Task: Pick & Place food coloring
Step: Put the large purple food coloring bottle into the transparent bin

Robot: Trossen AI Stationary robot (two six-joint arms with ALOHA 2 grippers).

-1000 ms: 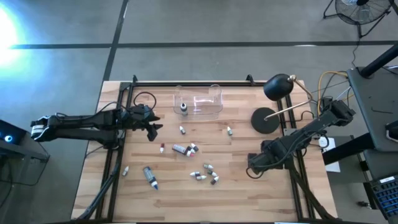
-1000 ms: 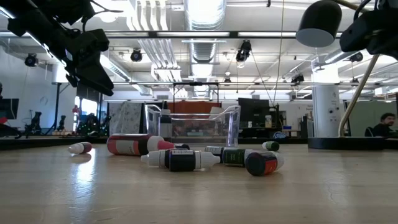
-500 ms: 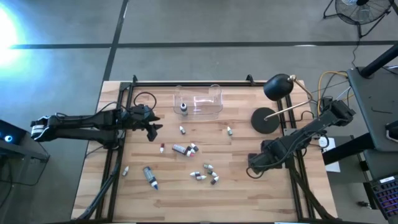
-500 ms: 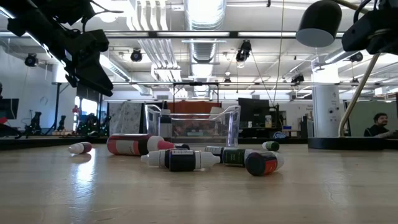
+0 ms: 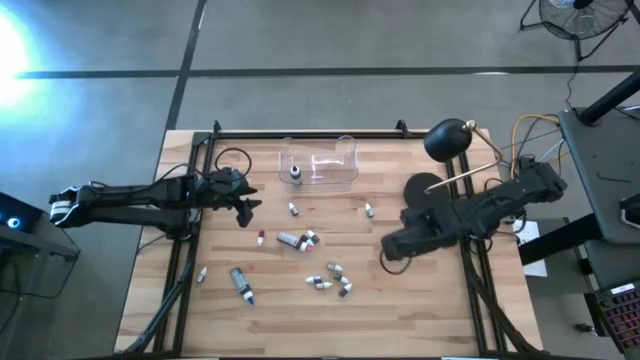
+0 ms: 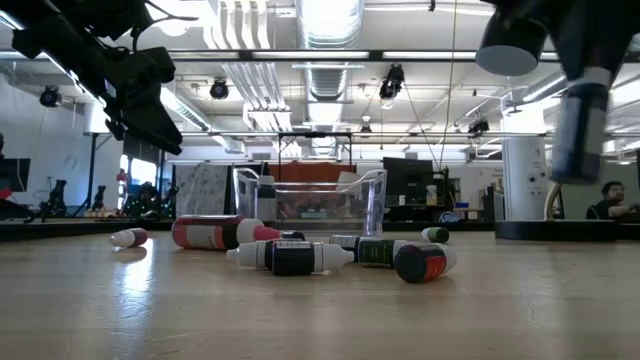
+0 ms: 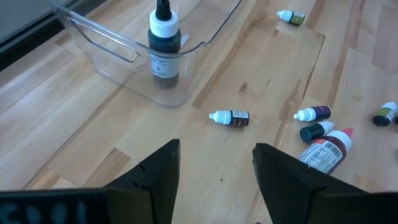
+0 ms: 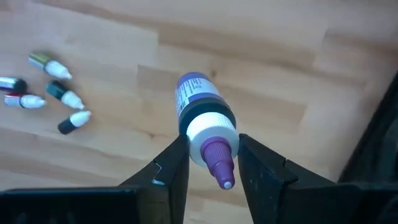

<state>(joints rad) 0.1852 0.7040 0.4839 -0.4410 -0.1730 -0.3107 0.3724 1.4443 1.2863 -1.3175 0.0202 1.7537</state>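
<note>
right pincer (image 8: 211, 163) grips 1 purple-capped bottle (image 8: 205, 124); left pincer (image 7: 214, 171) probably gapes, empty.

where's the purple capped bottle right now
The purple-capped bottle is clamped in the right pincer, above the table's right side in the high view, between the black lamp base and the loose bottle cluster.

One bottle (image 5: 295, 175) inside box (image 5: 335, 180)
</note>
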